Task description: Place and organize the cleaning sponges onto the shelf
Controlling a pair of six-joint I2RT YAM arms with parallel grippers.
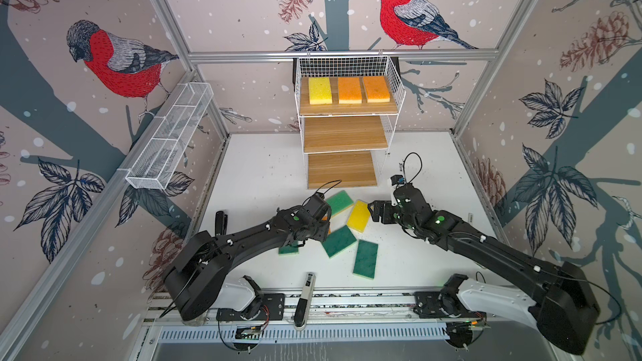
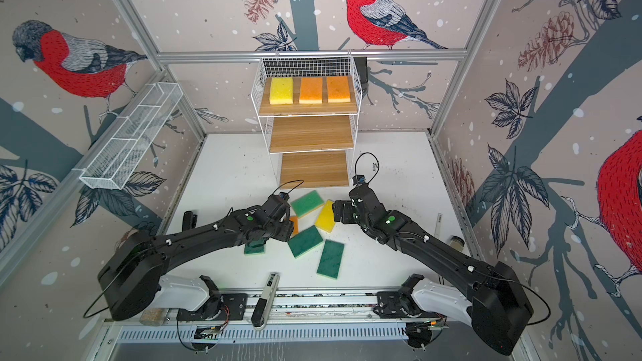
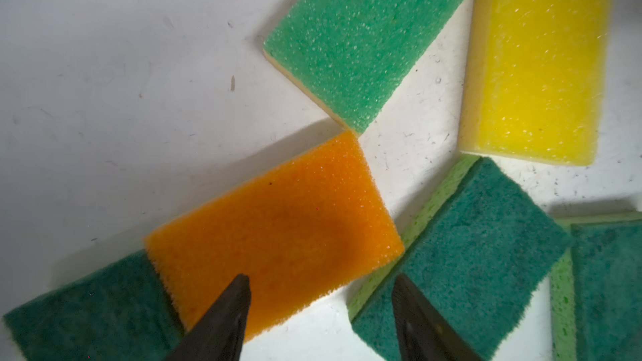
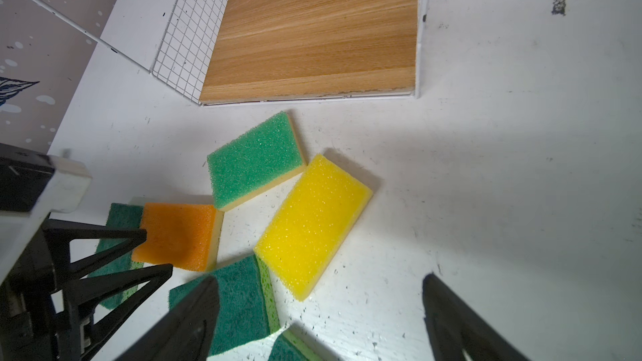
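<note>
The shelf [image 1: 347,110] stands at the back; its top board holds a yellow sponge [image 1: 319,90] and two orange sponges [image 1: 350,90]. On the table in front lie a light green sponge [image 1: 339,202], a yellow sponge [image 1: 359,216] and three dark green sponges [image 1: 339,240]. An orange sponge [image 3: 278,223] overlaps one of the dark green ones. My left gripper [image 3: 321,279] is open just above it, one finger over the orange sponge and the other over a dark green sponge [image 3: 469,255]. My right gripper [image 4: 319,279] hangs open beside the table's yellow sponge [image 4: 312,223], holding nothing.
A long white mesh basket [image 1: 170,137] hangs on the left wall. A black-and-white marker-like tool [image 1: 305,293] lies at the front edge. A black object [image 1: 220,220] stands at the table's left edge, and a small jar [image 2: 457,241] at the right.
</note>
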